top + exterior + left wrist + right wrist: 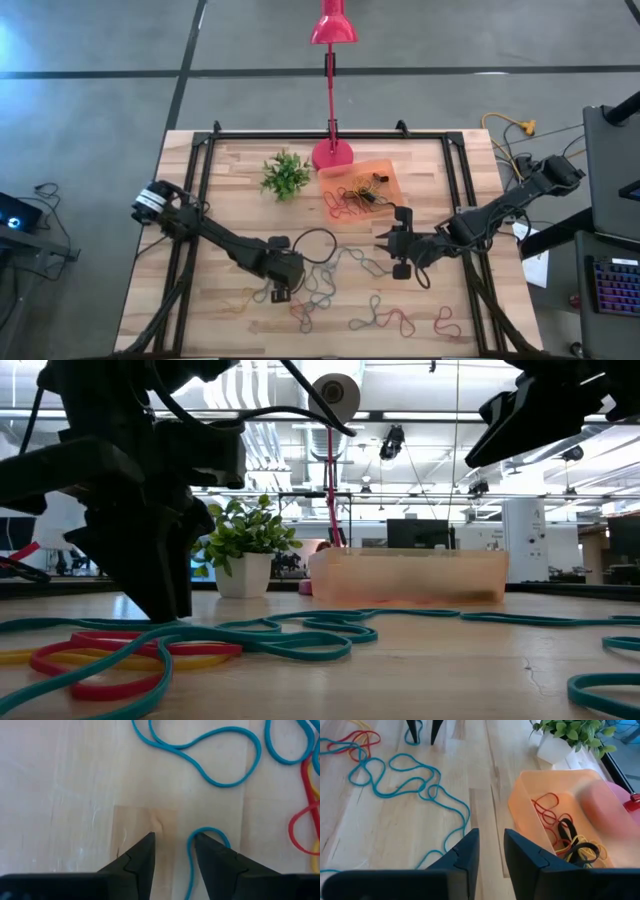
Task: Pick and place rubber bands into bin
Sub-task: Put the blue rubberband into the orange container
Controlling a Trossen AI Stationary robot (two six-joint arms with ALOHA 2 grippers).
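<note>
L gripper (281, 294) sits low on the wooden table (200, 310), well clear of the bin (385, 172) on the side away from the lamp; fingers a narrow gap apart, empty, a blue rubber band (200, 840) looped round one tip w/ its long axis trailing back along that finger. R gripper (400, 243) hovers just beside the bin, narrow & empty, so it's the nearer arm to the bin, w/ more bands (560, 827) already inside; open workshop behind.
</note>
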